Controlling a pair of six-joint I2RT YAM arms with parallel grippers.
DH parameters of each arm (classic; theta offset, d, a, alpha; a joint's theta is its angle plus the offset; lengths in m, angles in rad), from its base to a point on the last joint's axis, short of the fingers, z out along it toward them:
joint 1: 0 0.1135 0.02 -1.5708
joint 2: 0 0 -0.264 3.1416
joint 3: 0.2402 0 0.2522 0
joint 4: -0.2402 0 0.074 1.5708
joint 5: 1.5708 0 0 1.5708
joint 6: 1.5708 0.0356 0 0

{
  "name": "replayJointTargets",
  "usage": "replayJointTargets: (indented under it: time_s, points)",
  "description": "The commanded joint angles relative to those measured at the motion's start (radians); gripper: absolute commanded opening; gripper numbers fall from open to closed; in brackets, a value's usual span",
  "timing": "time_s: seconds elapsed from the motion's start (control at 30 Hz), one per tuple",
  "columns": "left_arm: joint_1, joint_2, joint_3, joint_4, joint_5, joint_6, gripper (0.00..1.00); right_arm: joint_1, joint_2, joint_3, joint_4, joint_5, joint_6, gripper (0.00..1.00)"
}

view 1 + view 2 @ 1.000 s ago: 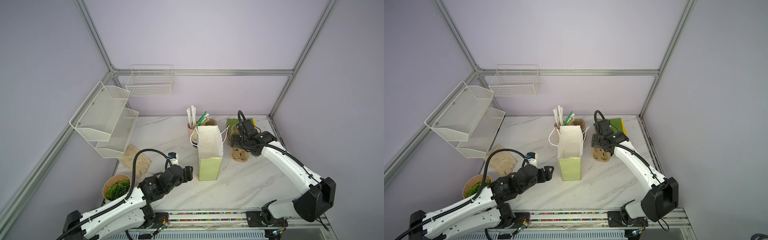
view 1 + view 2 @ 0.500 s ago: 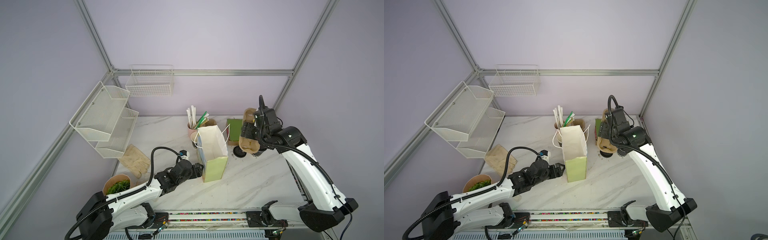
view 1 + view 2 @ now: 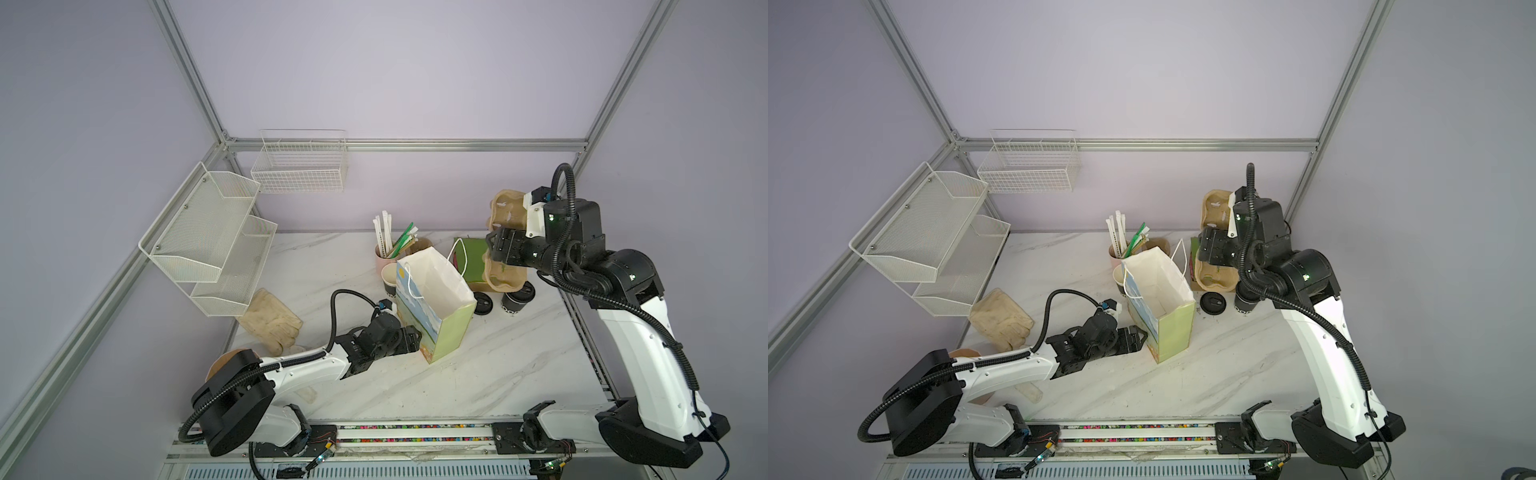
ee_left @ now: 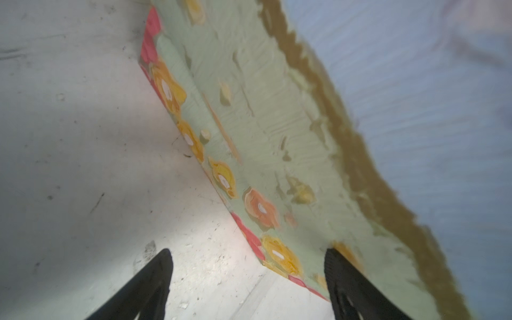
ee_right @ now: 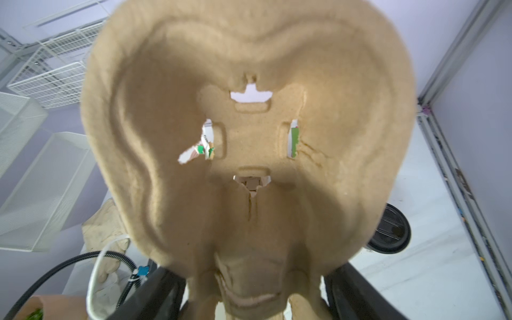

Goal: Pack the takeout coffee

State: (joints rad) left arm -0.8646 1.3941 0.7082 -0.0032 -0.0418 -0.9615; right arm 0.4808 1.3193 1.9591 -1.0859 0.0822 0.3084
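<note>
Right tool [image 3: 494, 249] clamped on brown moulded-pulp cup carrier [image 3: 505, 208], upper right; lower it level into green paper bag [image 3: 442, 332]. Left tool [image 3: 415, 334] apart at bag base: steady it.

Left arm [image 3: 307, 370], right arm [image 3: 640, 357]: white shells on long links, black joints, bulky black shoulder housings. Black ribbed cable [image 3: 338, 299] runs along each arm. Small dark screws dot white shells. Green light [image 3: 551, 217] on right wrist block. Blue plug [image 3: 381, 306] by left wrist. Left gripper [image 4: 248, 250], right gripper [image 5: 253, 270]: black, tapered fingers [image 4: 149, 282].
</note>
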Motion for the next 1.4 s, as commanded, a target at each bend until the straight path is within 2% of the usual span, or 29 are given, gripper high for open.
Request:
replayJointTargets:
  time_s: [0.0, 0.2, 0.47, 0.7, 0.9, 1.0, 1.37]
  points:
    - [0.038, -0.015, 0.121, 0.038, 0.03, 0.057, 0.86, 0.018, 0.014, 0.05, 0.016, -0.112, -0.041, 0.78]
    - [0.144, -0.186, 0.114, -0.095, 0.009, 0.147, 0.86, 0.1, 0.067, 0.075, 0.037, -0.134, -0.067, 0.77]
    - [0.257, -0.39, 0.227, -0.439, -0.05, 0.305, 0.87, 0.277, 0.217, 0.129, -0.032, 0.043, -0.094, 0.77]
    - [0.309, -0.438, 0.367, -0.664, -0.171, 0.501, 0.9, 0.305, 0.286, 0.098, -0.053, 0.136, -0.115, 0.78]
    - [0.317, -0.449, 0.362, -0.678, -0.276, 0.586, 0.9, 0.312, 0.309, 0.066, -0.046, 0.213, -0.135, 0.78]
    - [0.318, -0.453, 0.337, -0.665, -0.297, 0.605, 0.9, 0.32, 0.312, 0.017, -0.04, 0.209, -0.147, 0.78]
    - [0.322, -0.465, 0.297, -0.653, -0.302, 0.623, 0.9, 0.323, 0.317, -0.08, -0.057, 0.187, -0.14, 0.78]
